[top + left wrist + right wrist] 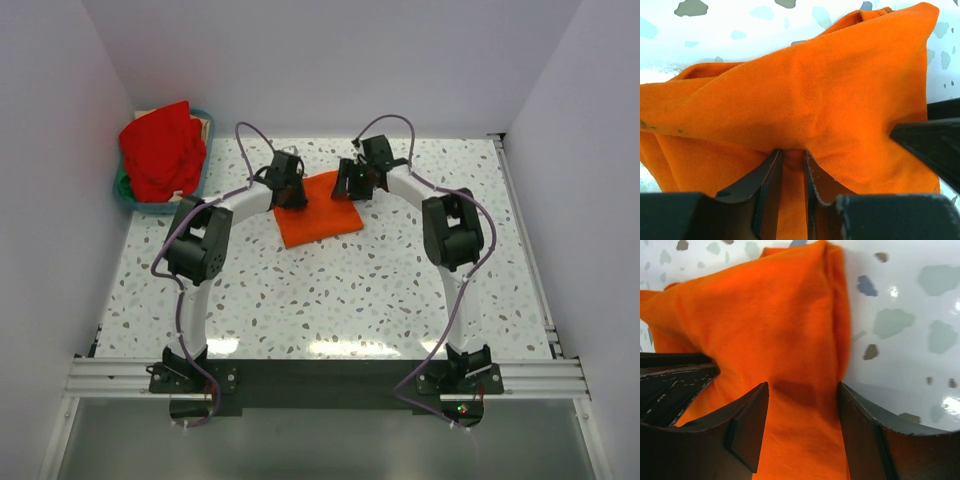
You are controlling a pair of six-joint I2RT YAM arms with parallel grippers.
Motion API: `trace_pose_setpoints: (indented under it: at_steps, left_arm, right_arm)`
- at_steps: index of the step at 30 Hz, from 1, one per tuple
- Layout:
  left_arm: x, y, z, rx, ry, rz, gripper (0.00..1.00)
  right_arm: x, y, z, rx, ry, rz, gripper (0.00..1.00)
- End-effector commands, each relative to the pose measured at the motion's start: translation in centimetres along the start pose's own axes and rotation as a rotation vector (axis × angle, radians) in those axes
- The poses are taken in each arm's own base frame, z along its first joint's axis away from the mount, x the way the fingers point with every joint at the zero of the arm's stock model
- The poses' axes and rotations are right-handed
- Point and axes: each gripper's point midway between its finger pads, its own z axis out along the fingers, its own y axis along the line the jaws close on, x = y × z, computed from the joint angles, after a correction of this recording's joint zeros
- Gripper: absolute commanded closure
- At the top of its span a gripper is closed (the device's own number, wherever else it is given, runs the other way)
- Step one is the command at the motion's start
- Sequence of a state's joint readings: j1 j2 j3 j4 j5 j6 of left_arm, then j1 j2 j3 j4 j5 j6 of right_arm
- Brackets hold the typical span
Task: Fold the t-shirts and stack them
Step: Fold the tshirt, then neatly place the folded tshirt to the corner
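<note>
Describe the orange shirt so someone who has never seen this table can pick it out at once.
Start from the speckled white table. Toward its far side, near the middle, lies the orange shirt, folded flat into a rough square. The red shirt is heaped with other cloth in a blue-green basket at the far left corner.

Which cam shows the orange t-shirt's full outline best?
Top external: nearly the whole orange t-shirt shows, a folded rectangle on the table, only its far corners hidden. Left wrist shows only a bunched fold pinched in its jaws; right wrist only one folded edge between spread jaws.
</note>
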State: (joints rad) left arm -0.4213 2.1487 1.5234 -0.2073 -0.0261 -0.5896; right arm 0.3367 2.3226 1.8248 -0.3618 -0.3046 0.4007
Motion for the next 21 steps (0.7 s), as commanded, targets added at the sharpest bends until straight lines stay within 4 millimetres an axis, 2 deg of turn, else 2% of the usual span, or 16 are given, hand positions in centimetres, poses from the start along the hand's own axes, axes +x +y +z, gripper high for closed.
trace_pose_setpoints:
  at_steps: [1,2,7,9,10,11,13,14,16,17,18,19,20,21]
  left_arm:
    - [0.1,-0.1,0.4,0.011,0.021,0.02,0.72]
    - [-0.1,-0.3,0.3,0.014,0.016,0.022,0.72]
    - [-0.6,-0.6,-0.1,0.02,0.007,0.024,0.72]
    - [-1.3,-1.0,-0.6,0.028,-0.006,0.026,0.72]
    - [-1.3,-0.9,-0.9,0.019,-0.001,0.03,0.72]
    - [-2.6,-1.3,-1.5,0.017,-0.029,0.032,0.71]
    - [-3.6,-1.4,-2.6,0.006,-0.044,0.045,0.7]
    - [-5.1,-1.8,-3.8,0.005,-0.083,0.045,0.7]
    - [-6.3,-2.2,-5.3,0.007,-0.111,0.046,0.69]
    - [-7.4,-2.7,-6.8,0.02,-0.143,0.043,0.69]
    - [-7.7,-2.9,-7.6,0.027,-0.153,0.044,0.69]
    - [-8.1,-3.1,-8.3,0.034,-0.165,0.04,0.69]
    - [-8.5,-3.4,-9.8,0.048,-0.183,0.039,0.69]
    - [-8.7,-3.6,-10.6,0.058,-0.194,0.037,0.69]
  right_arm:
    - [2.6,0.9,0.4,0.021,0.061,-0.024,0.4]
    - [3.5,1.1,0.5,0.025,0.079,-0.024,0.4]
    - [5.0,1.2,0.3,0.086,0.094,-0.014,0.48]
    - [5.2,1.0,0.3,0.112,0.099,-0.006,0.6]
    - [5.4,0.6,0.3,0.138,0.104,0.007,0.76]
    - [5.4,0.4,0.1,0.154,0.101,0.014,0.84]
    - [5.5,-0.2,-0.3,0.194,0.091,0.03,1.0]
    - [5.2,-0.8,-1.0,0.235,0.07,0.035,1.0]
    - [4.9,-1.5,-1.8,0.282,0.042,0.068,1.0]
    - [5.6,-2.1,-2.2,0.305,0.045,0.085,1.0]
    - [4.6,-2.2,-3.5,0.333,-0.007,0.1,1.0]
    - [4.1,-2.6,-4.0,0.347,-0.05,0.144,1.0]
    - [5.4,-3.8,-4.4,0.377,-0.041,0.174,1.0]
    - [4.4,-4.0,-5.8,0.393,-0.095,0.201,1.0]
